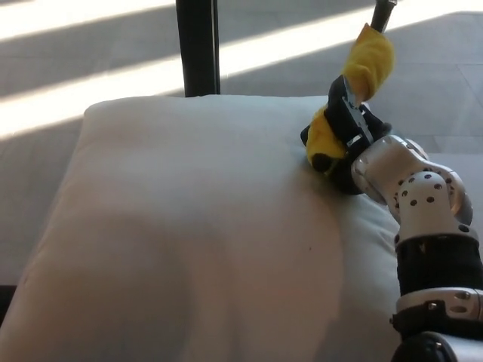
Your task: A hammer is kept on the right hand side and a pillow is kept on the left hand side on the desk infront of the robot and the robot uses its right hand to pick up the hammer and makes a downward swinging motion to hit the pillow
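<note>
A large white pillow point(196, 226) fills most of the head view. My right hand point(349, 124) is over the pillow's far right corner, shut on the hammer point(367, 64). The hammer's yellow grip sticks out on both sides of the hand. Its lower end rests close to the pillow surface, and its upper part slants up to the right. A dark metal shaft point(383, 10) continues past the top edge, so its end is hidden. My silver and black right forearm point(423, 204) comes in from the lower right. My left hand does not show.
A black upright post point(198, 45) stands just behind the pillow's far edge. Beyond it lies a grey floor point(90, 68) crossed by bright bands of sunlight. The desk under the pillow is barely visible.
</note>
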`<state>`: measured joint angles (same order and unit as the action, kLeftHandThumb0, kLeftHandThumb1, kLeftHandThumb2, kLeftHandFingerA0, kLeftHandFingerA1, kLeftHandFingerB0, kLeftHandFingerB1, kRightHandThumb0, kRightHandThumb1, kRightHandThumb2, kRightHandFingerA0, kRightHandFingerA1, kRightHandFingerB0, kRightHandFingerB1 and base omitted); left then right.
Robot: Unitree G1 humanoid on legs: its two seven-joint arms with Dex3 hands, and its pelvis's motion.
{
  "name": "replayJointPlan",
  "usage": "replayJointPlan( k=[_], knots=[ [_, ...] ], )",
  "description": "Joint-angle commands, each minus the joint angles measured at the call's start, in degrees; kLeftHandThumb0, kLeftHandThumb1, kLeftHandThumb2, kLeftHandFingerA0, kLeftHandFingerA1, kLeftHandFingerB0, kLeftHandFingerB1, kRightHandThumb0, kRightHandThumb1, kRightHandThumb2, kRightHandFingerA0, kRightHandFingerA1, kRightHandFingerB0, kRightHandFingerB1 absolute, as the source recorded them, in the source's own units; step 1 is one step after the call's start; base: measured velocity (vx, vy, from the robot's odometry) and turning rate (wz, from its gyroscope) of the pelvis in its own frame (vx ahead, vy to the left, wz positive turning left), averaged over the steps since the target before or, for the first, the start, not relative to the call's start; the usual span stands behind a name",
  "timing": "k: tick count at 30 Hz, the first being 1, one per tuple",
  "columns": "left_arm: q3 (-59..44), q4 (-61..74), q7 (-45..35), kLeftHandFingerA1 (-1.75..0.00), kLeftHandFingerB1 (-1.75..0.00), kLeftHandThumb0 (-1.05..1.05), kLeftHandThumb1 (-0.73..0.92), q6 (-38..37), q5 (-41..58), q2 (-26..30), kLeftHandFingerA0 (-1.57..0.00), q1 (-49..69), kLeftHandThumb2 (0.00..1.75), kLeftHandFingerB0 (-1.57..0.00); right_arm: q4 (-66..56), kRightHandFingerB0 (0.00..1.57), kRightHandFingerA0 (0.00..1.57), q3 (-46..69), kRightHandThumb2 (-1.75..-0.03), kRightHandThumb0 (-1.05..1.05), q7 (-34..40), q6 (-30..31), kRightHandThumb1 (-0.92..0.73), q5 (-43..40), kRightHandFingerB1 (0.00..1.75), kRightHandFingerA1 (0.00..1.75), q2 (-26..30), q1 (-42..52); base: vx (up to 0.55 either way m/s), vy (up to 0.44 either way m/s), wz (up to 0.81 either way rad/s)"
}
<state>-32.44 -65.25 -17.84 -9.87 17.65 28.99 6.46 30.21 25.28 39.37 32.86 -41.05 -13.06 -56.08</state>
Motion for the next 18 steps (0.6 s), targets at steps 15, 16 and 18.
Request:
replayJointPlan(
  k=[15, 16, 18],
  knots=[
    [-0.2, -0.3, -1.5, -0.57, -0.48, -0.72, 0.90, 0.2, 0.5, 1.5, -0.69, 3.0, 0.67, -0.72, -4.3, 0.79, 1.05, -6.7, -0.84, -0.35, -10.1, 11.2, -0.86, 3.4, 1.75, 1.75, 9.4, 4.7, 0.00, 0.000, 0.00],
    [-0.3, -0.1, -1.7, -0.58, -0.49, -0.73, 0.89, -0.2, 0.6, 1.3, -0.69, 3.1, 0.67, -0.72, -3.9, 0.82, 1.09, -6.3, -0.83, -0.38, -10.5, 12.0, -0.87, 2.7, 1.75, 1.75, 10.4, 4.3, 0.00, 0.000, 0.00],
    [-0.3, -0.4, -1.9, -0.58, -0.48, -0.74, 0.89, -0.3, 0.6, 1.4, -0.69, 3.1, 0.67, -0.73, -3.7, 0.82, 1.09, -7.2, -0.87, -0.36, -11.5, 12.7, -0.86, 3.3, 1.75, 1.75, 11.7, 4.1, 0.00, 0.000, 0.00]
  ],
)
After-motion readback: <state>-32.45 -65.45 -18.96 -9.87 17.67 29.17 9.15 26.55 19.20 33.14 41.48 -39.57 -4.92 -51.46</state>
